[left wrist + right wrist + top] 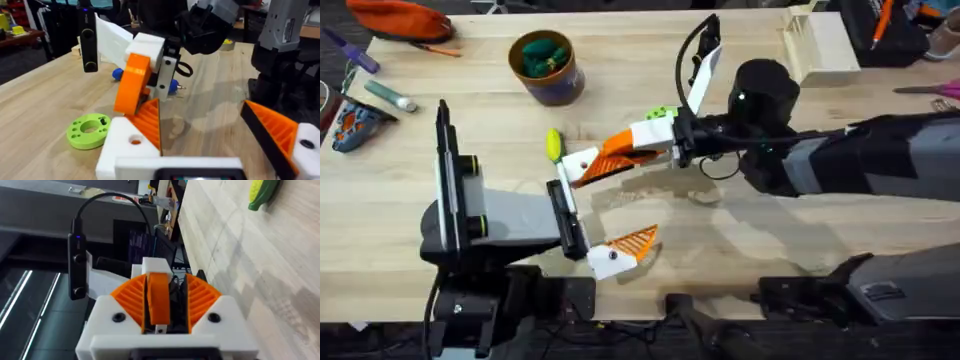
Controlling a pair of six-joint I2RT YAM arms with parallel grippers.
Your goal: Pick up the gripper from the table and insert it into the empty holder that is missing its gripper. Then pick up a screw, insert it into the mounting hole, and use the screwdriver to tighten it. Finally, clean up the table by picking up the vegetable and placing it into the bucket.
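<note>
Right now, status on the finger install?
Right end effector shut on the gripper, at the holder. Left end effector open. The vegetable on table, close by.

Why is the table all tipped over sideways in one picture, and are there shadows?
In the right wrist view the camera is turned, so the table runs up the side with the vegetable near a corner. In the overhead view the right arm casts a soft shadow on the wood below it.

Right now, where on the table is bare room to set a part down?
Bare wood lies right of the bucket up to the wooden box, and along the near right. Crowded mid-table around the vegetable and both grippers.
</note>
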